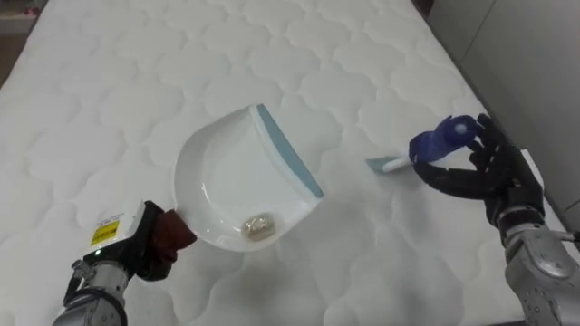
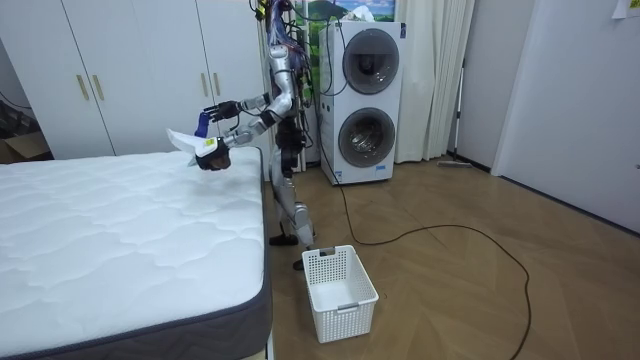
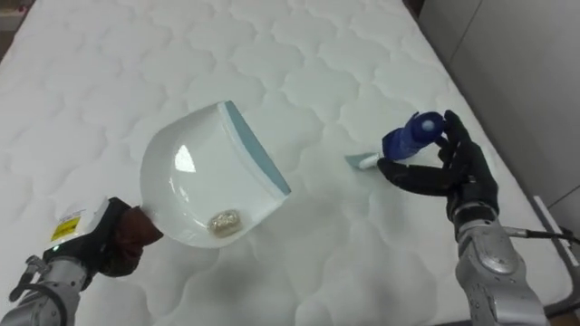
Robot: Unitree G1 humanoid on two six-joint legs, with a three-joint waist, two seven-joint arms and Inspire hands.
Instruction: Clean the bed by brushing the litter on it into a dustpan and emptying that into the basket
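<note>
Left eye view: left hand (image 1: 148, 246) grips the dustpan (image 1: 234, 172), right hand (image 1: 494, 178) grips the brush (image 1: 433, 145); tilting the pan could spill the crumb (image 1: 258, 226).

You see a white quilted mattress (image 1: 109, 109), a white dustpan (image 1: 227, 177) edged pale blue, and a blue-handled brush (image 1: 439, 142)

The bed (image 2: 120, 230) has a soft white quilted top and a dark edge. A white basket (image 2: 350, 315) stands on the wooden floor (image 2: 480, 300) just beside the bed's corner. Two stacked washing machines (image 2: 365, 100) stand farther from the bed.
</note>
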